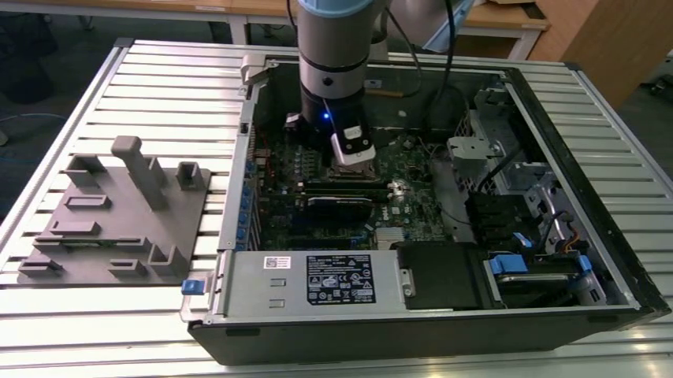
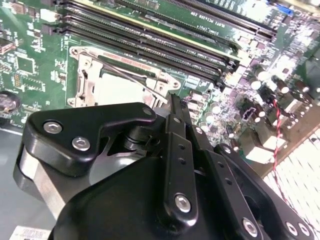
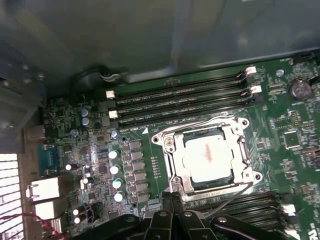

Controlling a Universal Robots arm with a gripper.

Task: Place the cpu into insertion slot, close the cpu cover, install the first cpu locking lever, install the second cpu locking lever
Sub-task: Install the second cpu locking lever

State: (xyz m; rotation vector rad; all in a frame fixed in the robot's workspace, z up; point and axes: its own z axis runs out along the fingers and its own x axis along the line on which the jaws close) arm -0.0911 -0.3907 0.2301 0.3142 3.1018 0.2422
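- In the first wrist view the gripper (image 3: pixel 170 202) hangs just above the motherboard (image 3: pixel 90 150), its two fingers pressed together with nothing between them
- The cpu (image 3: pixel 207 157) lies seated in the insertion slot (image 3: pixel 176 176) directly ahead of the fingertips, very near them
- The cpu cover (image 3: pixel 235 131) lies flat, framing the chip
- A thin wire locking lever (image 3: pixel 232 197) runs slantwise along the socket edge nearest the fingertips
- Memory slots (image 3: pixel 180 100) lie beyond the socket, away from the gripper
- In the exterior view the arm (image 1: pixel 334 71) reaches down into the open computer case (image 1: pixel 589 197)
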